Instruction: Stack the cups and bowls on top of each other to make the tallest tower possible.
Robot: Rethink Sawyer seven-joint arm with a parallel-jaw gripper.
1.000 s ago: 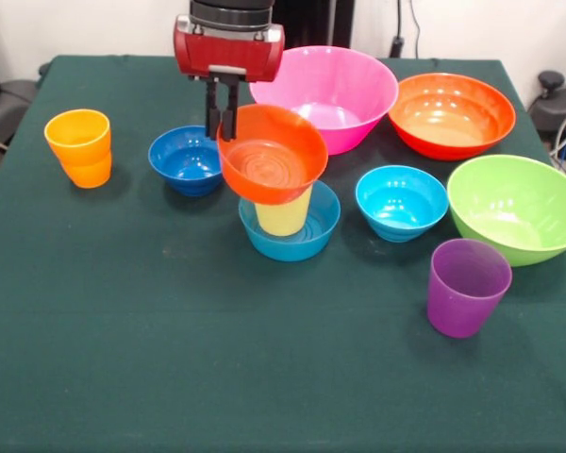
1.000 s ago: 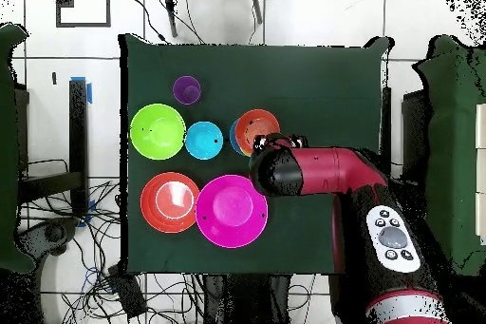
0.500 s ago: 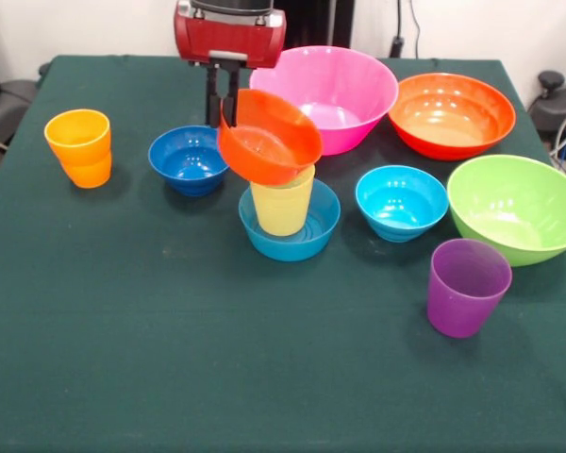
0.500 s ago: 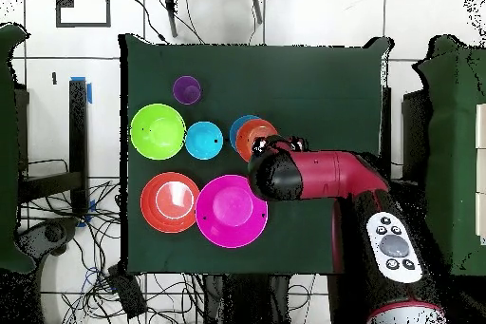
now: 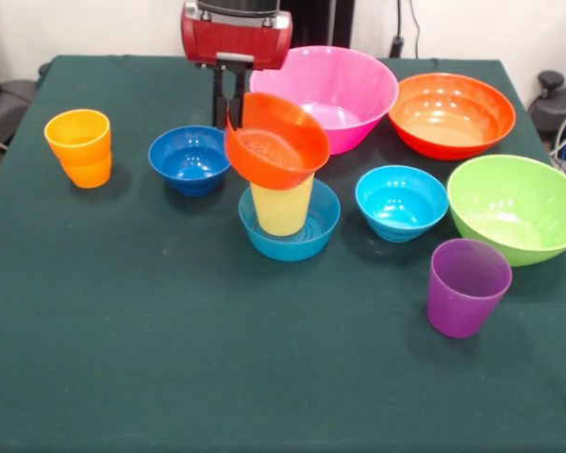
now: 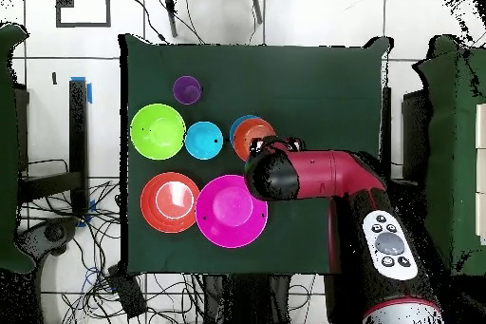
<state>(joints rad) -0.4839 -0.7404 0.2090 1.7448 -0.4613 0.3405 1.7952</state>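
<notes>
Now fingers (image 5: pixel 230 104) pinch the orange-red small bowl (image 5: pixel 276 142), tilted atop yellow cup (image 5: pixel 282 206) inside mid-blue bowl (image 5: pixel 291 229).

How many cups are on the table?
3: orange cup at the front view's left, yellow cup inside the mid-blue bowl, purple cup at lower right.

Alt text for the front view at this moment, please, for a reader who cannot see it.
The red and black gripper holds a small orange-red plastic bowl by its rim, tilted on a pale yellow translucent cup standing in a mid-blue small bowl. Around them on the dark green table sit other coloured bowls and an orange cup and a purple cup.
</notes>
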